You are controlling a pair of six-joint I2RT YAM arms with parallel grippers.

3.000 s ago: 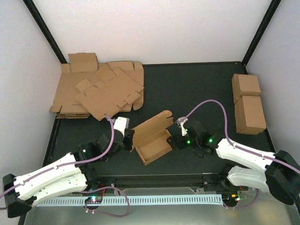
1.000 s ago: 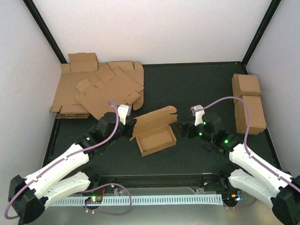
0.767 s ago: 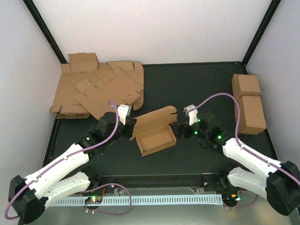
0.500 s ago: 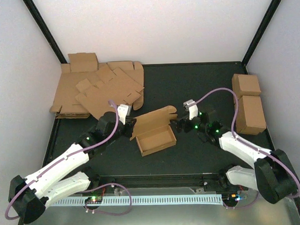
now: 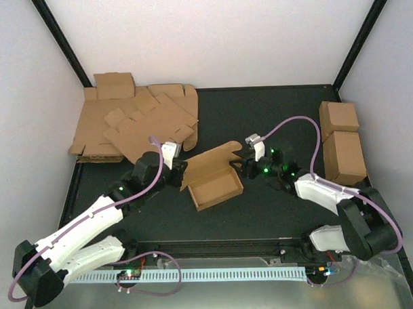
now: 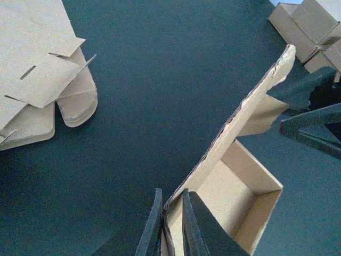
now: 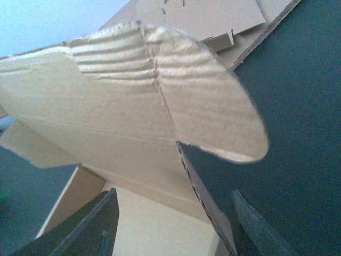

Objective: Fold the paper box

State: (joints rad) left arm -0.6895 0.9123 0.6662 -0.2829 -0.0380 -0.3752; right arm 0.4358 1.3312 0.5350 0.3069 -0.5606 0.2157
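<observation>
The paper box (image 5: 214, 180) lies mid-table as an open brown tray with its lid (image 5: 212, 161) raised at the back. My left gripper (image 5: 180, 174) is shut on the raised lid's left edge; in the left wrist view its fingers (image 6: 154, 226) pinch the cardboard edge (image 6: 213, 154). My right gripper (image 5: 243, 168) is open at the box's right end. In the right wrist view its fingers (image 7: 88, 226) stand wide on either side of the lid's right edge, below the lid's rounded tab (image 7: 213, 117). The left wrist view also shows the right gripper (image 6: 311, 114).
A heap of flat cardboard sheets (image 5: 134, 123) fills the back left corner. Two cardboard cuboids (image 5: 342, 143) stand against the right wall. The sheets (image 6: 42, 80) lie left of the box in the left wrist view, the cuboids (image 6: 309, 24) at the top right.
My right arm has moved toward the back at the box's right end, its jaws now straddling the lid's right edge. The left gripper and the box have shifted a little.
</observation>
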